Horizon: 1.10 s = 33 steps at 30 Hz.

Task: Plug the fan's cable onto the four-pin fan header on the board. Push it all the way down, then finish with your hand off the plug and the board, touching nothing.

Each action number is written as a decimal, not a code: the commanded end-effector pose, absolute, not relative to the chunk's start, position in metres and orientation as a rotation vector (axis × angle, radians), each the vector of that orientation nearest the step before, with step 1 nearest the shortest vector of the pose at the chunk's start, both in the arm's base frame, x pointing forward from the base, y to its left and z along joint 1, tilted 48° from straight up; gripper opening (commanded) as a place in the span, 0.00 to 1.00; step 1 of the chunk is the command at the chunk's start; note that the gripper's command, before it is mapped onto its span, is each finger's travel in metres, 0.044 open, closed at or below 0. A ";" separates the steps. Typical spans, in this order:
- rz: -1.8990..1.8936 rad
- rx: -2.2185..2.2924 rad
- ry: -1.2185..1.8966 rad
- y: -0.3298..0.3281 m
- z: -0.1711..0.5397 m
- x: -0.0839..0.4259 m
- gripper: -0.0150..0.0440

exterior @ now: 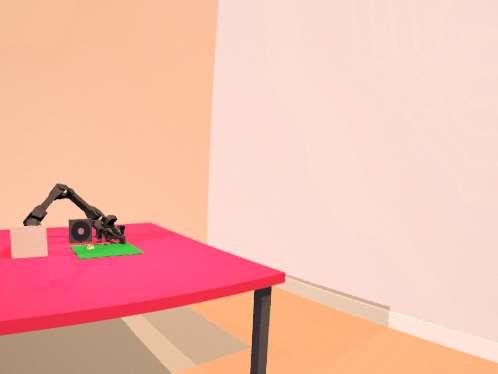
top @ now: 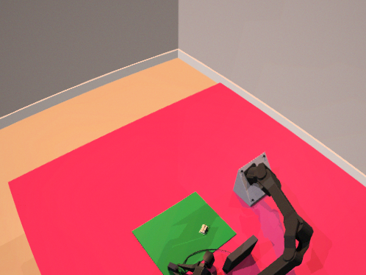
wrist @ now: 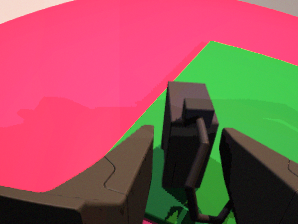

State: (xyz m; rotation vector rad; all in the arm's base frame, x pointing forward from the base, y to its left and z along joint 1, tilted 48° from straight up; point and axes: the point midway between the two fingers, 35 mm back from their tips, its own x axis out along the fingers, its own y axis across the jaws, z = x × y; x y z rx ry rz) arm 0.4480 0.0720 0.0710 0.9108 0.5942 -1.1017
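The dark plug (wrist: 175, 150) stands between the fingers in the wrist view, with its cable (wrist: 200, 150) (top: 198, 251) bending down from its top. My gripper (wrist: 188, 130) (exterior: 120, 239) is open around it, with a gap showing on each side, so it is not gripping the plug. The plug is over the green board (top: 165, 228) (exterior: 112, 250) (wrist: 250, 82), near an edge. The plug's lower end and any header pins under it are hidden, so how deep it sits cannot be told. The fan (top: 240, 254) (exterior: 80, 231) stands upright beside the board.
A small cream part (top: 203, 229) (exterior: 90, 247) sits on the board away from the gripper. The arm's pale angled mount (top: 242, 191) (exterior: 29, 242) stands on the red table (top: 128, 165) (exterior: 175, 270). The cable loops between the fan and the gripper.
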 end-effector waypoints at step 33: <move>-1.101 0.912 0.595 0.080 0.117 0.434 0.49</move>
